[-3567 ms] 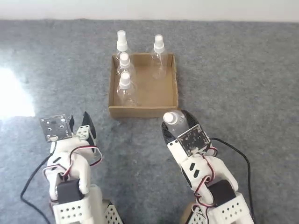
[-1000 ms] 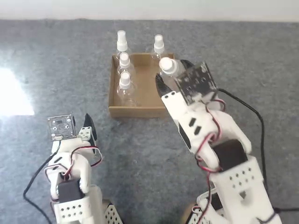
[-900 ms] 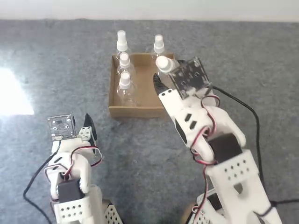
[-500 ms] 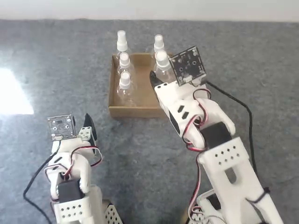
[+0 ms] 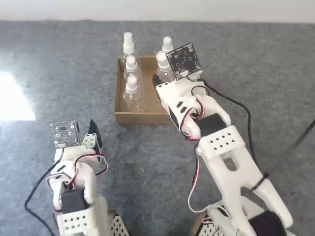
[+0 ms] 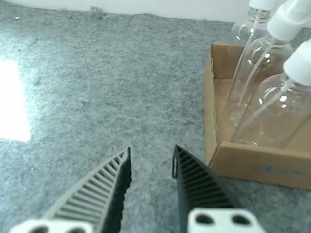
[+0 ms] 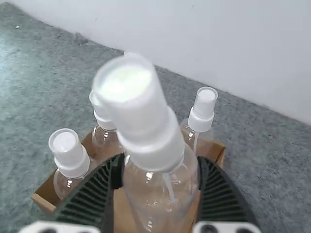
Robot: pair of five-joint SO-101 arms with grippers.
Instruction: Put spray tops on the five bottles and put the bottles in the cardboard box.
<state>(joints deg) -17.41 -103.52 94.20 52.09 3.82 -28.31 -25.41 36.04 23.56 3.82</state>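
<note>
Right gripper [image 7: 160, 194] holds a bottle [image 7: 146, 121] over the box [image 5: 118, 93]

Its fingers are clamped on the capped bottle – upright, above the box's right half, just before another bottle [image 5: 167, 43] at the far right corner. Three more bottles [image 5: 131, 91] stand by the left wall. The left gripper [image 6: 150, 155] – jaws slightly apart, empty – sits low over the carpet [image 6: 97, 87] near the box's front left corner

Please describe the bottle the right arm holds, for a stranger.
Find the cardboard box on the grey surface. Over its right half, one clear spray-topped bottle is clamped between the right arm's jaws; its neighbours stand free.
</note>
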